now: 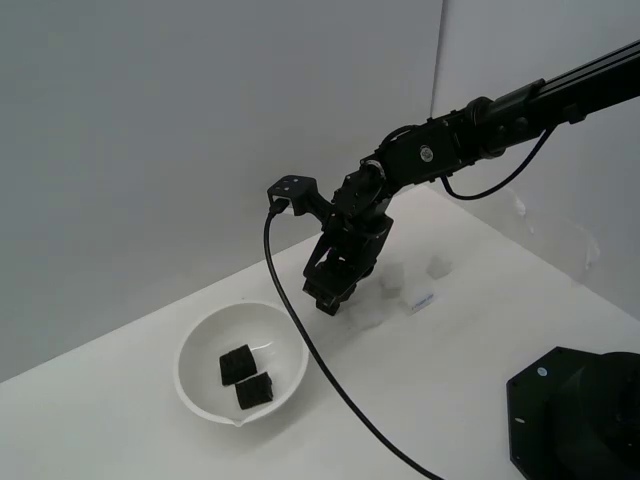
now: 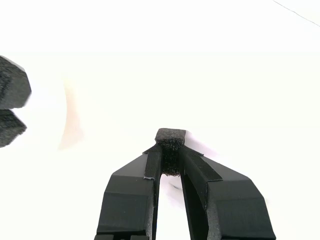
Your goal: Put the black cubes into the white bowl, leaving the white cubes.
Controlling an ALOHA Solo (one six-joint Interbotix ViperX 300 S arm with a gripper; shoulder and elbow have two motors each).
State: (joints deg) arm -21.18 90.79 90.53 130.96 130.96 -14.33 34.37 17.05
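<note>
On the tabletop: a white surface [image 1: 480,330] carries the scene; a black base [image 1: 575,415] sits at its near corner on the exterior view's right
Arm: reaches in from the exterior view's upper right; a black cable [image 1: 330,380] trails from it across the table
White bowl [image 1: 200,385]: near the table's back edge, towards the exterior view's left; pouring lip faces the front edge
Gripper [image 1: 328,303]: hangs above the table just beside the bowl's rim; jaws narrow, clamped on one black cube [image 2: 170,150]
Two black cubes in the bowl [image 1: 237,364] [image 1: 254,390]: side by side on its floor
White cubes [image 1: 436,267]: to the right of the gripper in the exterior view; faint against the table; their number is hard to tell
</note>
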